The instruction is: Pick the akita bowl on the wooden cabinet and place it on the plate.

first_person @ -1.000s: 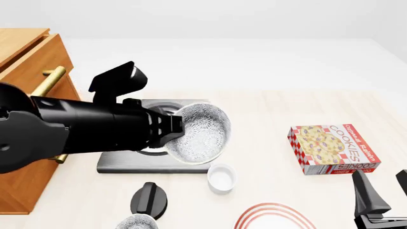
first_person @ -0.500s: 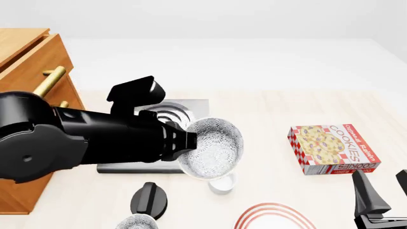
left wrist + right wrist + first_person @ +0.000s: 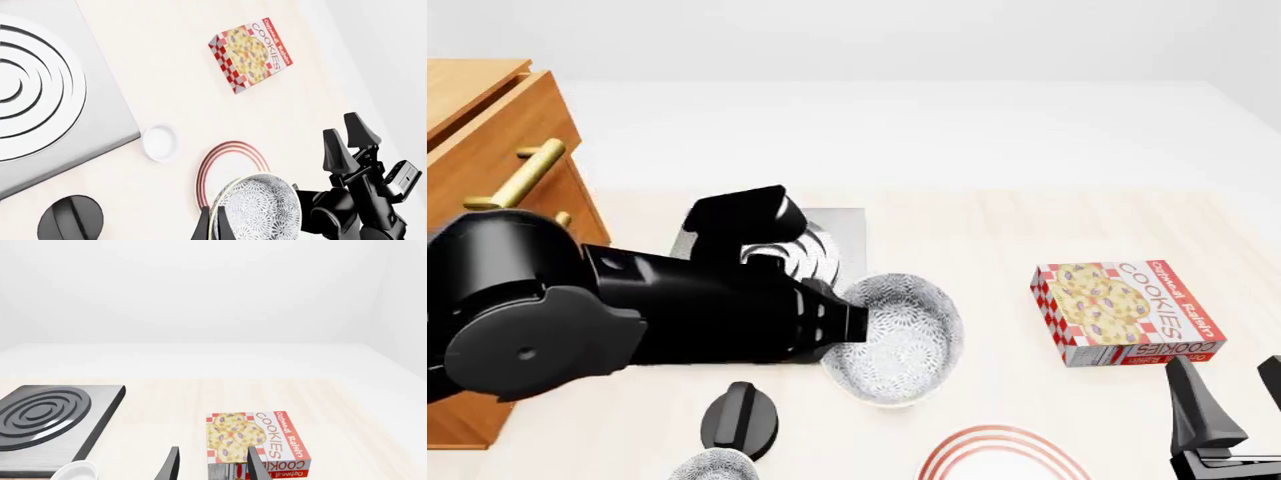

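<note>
My left tool (image 3: 211, 225) pinches the rim of the speckled black-and-white akita bowl (image 3: 897, 340), held tilted in the air short of the red-ringed white plate (image 3: 1001, 452); this thin edge grip risks slipping.

Small white cup (image 3: 160, 142) just beside plate (image 3: 230, 167)

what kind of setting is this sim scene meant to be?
Likely a mock kitchen tabletop: a grey stove plate with ring burners, a red-ringed plate and a small white cup, plus a cookies box. The wooden cabinet stands at the left.
</note>
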Controlling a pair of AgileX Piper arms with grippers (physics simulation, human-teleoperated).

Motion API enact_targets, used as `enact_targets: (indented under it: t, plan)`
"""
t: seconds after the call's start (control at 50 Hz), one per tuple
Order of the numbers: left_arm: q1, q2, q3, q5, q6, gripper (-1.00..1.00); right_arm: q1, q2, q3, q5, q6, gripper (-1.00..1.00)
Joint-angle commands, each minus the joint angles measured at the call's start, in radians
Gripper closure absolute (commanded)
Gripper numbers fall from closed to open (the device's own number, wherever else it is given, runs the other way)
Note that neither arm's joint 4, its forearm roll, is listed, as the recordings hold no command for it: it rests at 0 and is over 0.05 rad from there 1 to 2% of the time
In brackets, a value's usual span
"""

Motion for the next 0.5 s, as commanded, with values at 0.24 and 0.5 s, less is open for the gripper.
enact_targets:
  t: [0.24,0.5]
  plan:
    - [-0.063,0.039,0.008,-0.03,-0.018,1.0,0.0,0.0,0.0,0.0,0.0,-1.0]
    - [-0.081,0.065,0.012,-0.041,-0.02,1.0,0.0,0.0,0.0,0.0,0.0,-1.0]
